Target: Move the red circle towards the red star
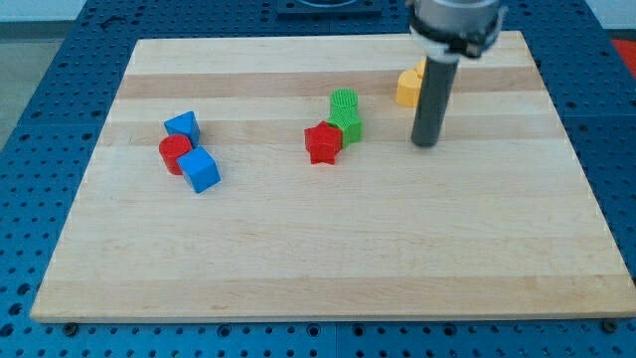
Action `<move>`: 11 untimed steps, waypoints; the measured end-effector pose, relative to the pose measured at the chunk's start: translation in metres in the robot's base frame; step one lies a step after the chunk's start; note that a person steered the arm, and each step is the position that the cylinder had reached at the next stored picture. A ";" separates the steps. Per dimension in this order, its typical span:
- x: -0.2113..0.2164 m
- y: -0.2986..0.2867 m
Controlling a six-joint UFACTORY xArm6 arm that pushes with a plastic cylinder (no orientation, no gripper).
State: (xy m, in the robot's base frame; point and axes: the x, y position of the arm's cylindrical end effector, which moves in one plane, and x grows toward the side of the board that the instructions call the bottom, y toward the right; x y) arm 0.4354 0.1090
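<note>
Tip-wise: my tip (425, 143) is sitting on the wooden board (328, 249), touching no block; there are no jaws, so it's holding nothing. Yellow block (407, 88) is sitting just up-left of it, partly hidden behind the rod. Red star (323, 143) is lying to its left, touching two green blocks (345, 114). Red circle (176, 153) is sitting far left, wedged between two blue blocks (200, 170).
</note>
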 end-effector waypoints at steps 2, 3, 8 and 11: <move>0.059 -0.044; 0.119 -0.076; 0.004 -0.335; -0.013 -0.299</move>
State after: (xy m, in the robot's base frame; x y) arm 0.4222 -0.1895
